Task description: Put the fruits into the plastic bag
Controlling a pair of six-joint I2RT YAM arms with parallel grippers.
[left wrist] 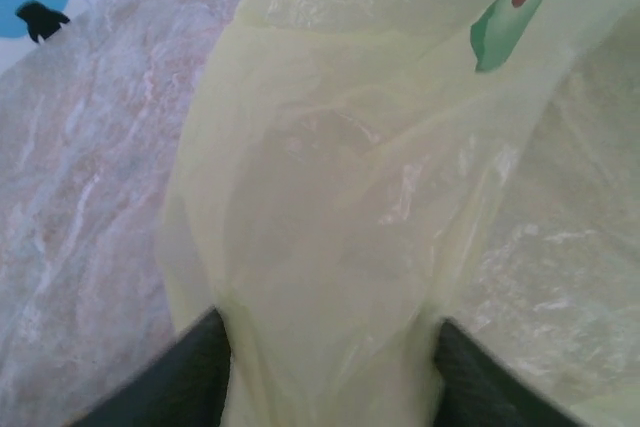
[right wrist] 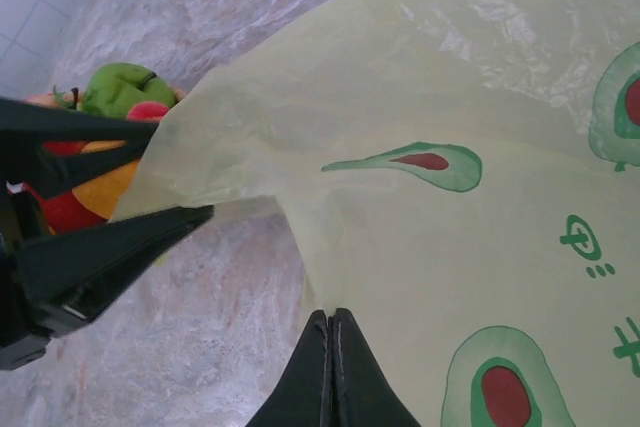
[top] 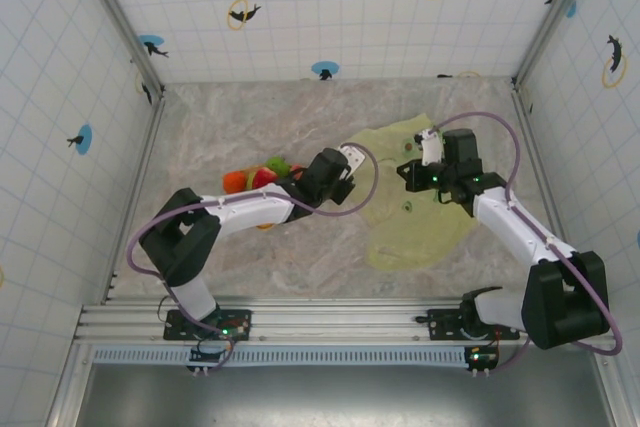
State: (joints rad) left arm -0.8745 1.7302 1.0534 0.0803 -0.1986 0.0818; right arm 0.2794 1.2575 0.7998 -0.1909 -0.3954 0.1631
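While right gripper pinches plastic bag [right wrist: 450,127] edge and left gripper closes on it, fruits [top: 262,175] sit behind left gripper [left wrist: 330,367]

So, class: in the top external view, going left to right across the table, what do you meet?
The fruits → left gripper at the edge of the plastic bag → right gripper.
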